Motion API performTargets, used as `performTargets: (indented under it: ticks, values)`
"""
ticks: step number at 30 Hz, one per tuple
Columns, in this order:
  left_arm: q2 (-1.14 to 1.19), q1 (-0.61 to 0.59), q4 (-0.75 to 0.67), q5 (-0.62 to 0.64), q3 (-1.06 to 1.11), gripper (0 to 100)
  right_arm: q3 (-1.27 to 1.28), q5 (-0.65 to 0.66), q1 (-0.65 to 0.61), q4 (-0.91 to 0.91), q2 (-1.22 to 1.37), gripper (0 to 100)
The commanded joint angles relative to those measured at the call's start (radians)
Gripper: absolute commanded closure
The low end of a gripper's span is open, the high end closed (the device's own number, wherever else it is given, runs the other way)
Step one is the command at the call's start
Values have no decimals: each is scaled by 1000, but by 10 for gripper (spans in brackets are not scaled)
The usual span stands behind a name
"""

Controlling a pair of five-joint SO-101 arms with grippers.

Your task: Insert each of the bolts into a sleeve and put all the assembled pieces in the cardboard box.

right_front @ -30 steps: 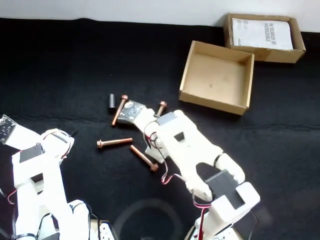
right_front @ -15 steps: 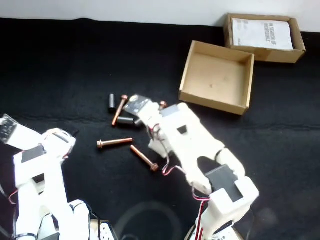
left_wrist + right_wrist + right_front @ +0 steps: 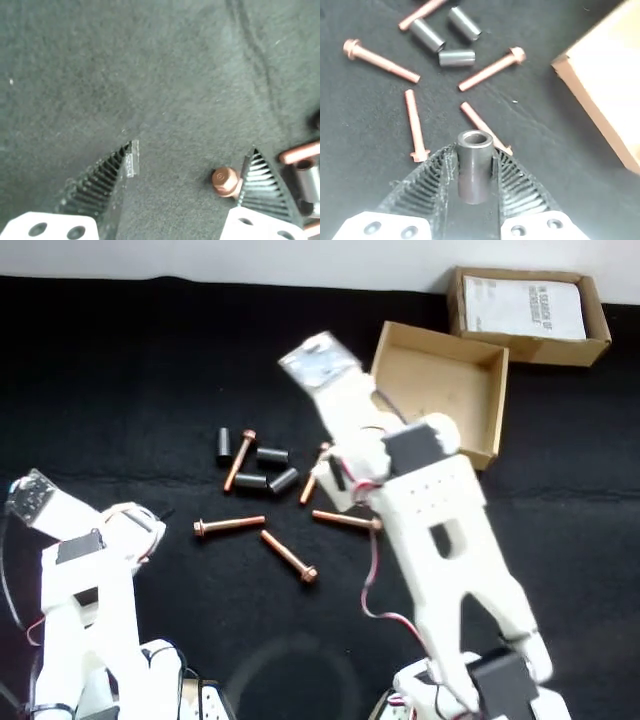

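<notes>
Right wrist view: jaws grip a sleeve (image 3: 475,165), cardboard box (image 3: 580,95) corner nearby.

bare black surface (image 3: 580,490) free in front and right of cardboard box (image 3: 425,443), bolts (image 3: 230,526) and loose sleeves (image 3: 271,455) littered left of it, right hand (image 3: 318,365) gripping a sleeve (image 3: 474,165) raised by its left wall, smaller box (image 3: 525,315) just behind its far right corner
</notes>
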Motion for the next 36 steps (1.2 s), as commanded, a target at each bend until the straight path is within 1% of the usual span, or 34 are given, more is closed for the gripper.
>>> performTargets:
  ticks: [1,5,10,15,18,20,22,25,28,32,36]
  values:
    - [-1,24,-12,-34,-1,671,-50,-21,90,50,-133,991]
    - [1,25,-12,-183,-1,671,-47,-17,196,133,-246,991]
    - [-5,25,-8,-499,-1,673,-42,-15,297,265,-406,991]
    - [-7,27,6,-680,-4,674,62,-15,400,266,-644,991]
    - [-8,50,100,-773,-44,674,193,-15,427,266,-822,991]
    - [-8,90,199,-806,-97,674,280,-14,455,265,-943,991]
    - [-7,151,282,-810,-166,674,363,-9,481,265,-1050,991]
    - [-7,252,367,-810,-274,674,472,92,518,263,-1181,991]
    - [-7,343,394,-810,-384,674,570,155,622,202,-1277,991]
    - [1,412,393,-815,-515,674,694,160,832,31,-1379,991]
    - [1,470,397,-816,-562,674,826,155,974,-165,-1465,991]
